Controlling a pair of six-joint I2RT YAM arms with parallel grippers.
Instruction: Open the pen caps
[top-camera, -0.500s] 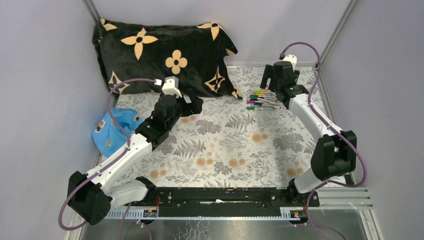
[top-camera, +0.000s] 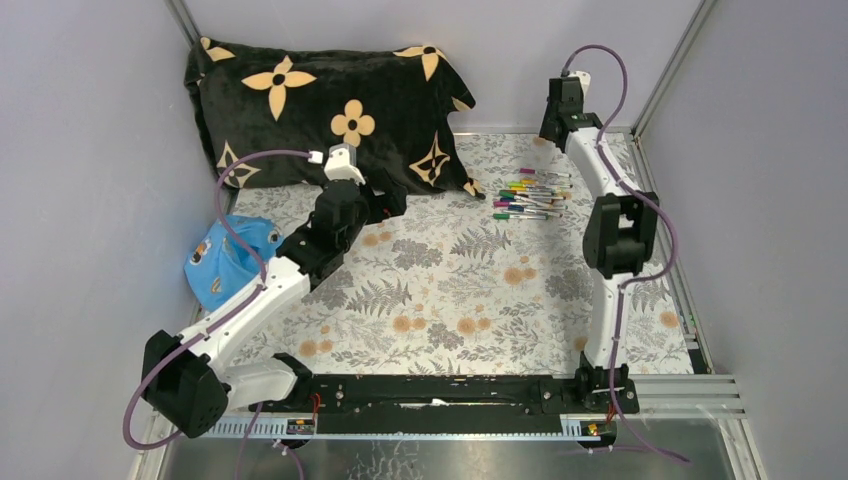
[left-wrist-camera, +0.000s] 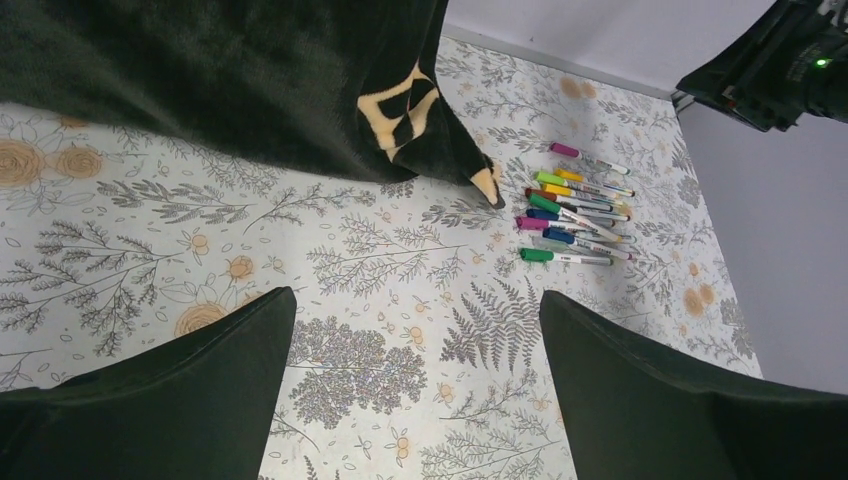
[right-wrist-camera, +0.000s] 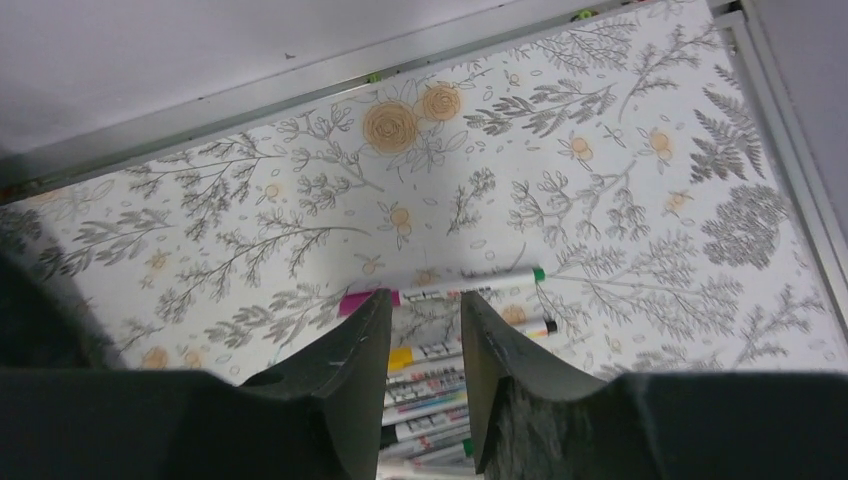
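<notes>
Overhead and wrist views of two robot arms over a floral tablecloth (top-camera: 450, 290). At the far left we see a crumpled piece of blue printed fabric (top-camera: 225, 265) against the wall. Next comes the left gripper (left-wrist-camera: 415, 300), reaching toward the near edge of a black pillow (top-camera: 320, 100) with tan flower shapes. Its fingers are spread as wide as they go. Nothing is between them and they touch nothing.

Right of centre, near the back edge, the pens (left-wrist-camera: 570, 210) lie in a tight row, side by side and mostly touching. Every one we can make out has its coloured cap on. The caps (left-wrist-camera: 537, 255) point toward the pillow. The farthest pen (right-wrist-camera: 440, 288) lies slightly apart from the others, with a magenta cap (right-wrist-camera: 352, 300).

At the far right, the right gripper (right-wrist-camera: 425, 298) hangs above the back of the row, looking down on it. Its fingers are parted about halfway, a narrow gap with nothing held and nothing touched. The farthest pen's barrel shows through that gap.

We judge the step in hand to be picking one pen out of the row. No cap is off yet. To do it well, we would come straight down on that outlying pen, with the fingers across its barrel rather than along it. We would grip near the middle so the capped end sticks out free for the left gripper to pull. The risk is catching a neighbouring pen or scattering the row.
</notes>
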